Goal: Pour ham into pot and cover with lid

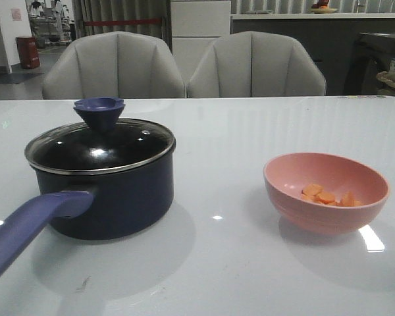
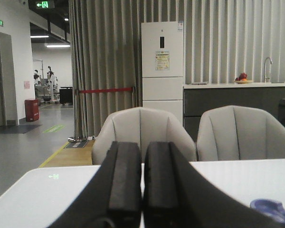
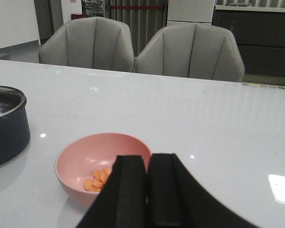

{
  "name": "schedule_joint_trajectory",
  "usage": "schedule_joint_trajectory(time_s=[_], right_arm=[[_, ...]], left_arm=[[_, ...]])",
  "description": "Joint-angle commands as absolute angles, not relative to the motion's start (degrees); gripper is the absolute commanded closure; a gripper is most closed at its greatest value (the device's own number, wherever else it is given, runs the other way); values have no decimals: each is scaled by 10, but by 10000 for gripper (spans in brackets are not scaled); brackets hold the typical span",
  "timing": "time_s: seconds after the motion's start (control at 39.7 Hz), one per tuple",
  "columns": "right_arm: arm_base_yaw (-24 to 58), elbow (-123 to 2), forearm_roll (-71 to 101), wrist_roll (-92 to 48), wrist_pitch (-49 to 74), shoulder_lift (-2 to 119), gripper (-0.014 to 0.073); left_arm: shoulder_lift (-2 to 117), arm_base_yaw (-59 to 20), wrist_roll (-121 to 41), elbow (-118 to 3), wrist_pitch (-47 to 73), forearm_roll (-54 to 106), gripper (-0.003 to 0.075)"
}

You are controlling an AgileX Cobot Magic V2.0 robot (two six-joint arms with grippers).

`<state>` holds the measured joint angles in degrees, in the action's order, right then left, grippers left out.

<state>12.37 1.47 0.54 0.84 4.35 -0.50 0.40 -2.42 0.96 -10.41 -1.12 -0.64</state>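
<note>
Front view showing pot (image 1: 105,191) sitting at table's (image 1: 250,131) left, lid (image 1: 99,148) resting on it, blue knob (image 1: 99,112) up. Ham (image 1: 326,196) lying in pink bowl (image 1: 326,191) at right, well apart from pot. Left gripper (image 2: 141,180) and right gripper (image 3: 147,190) both hanging with fingers pressed together, holding nothing. Risk: lid is blocking pot, so pouring before lifting it would be scattering slices over glass; glossy bowl may be slipping in pinch.

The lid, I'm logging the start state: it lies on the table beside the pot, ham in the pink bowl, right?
Not quite. The lid sits on the pot, as the front view shows. The ham is in the pink bowl.
</note>
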Motion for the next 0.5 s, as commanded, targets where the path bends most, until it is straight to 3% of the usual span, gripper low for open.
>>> schedule_joint_trajectory(time_s=[0.0, 0.18, 0.48], right_arm=[[119, 21, 0, 10, -5, -16, 456], [119, 21, 0, 10, -5, -16, 456], [119, 21, 0, 10, -5, -16, 456]], left_arm=[[48, -26, 9, -192, 50, 0, 607], [127, -26, 9, -281, 200, 6, 607], [167, -26, 9, -286, 227, 35, 607]])
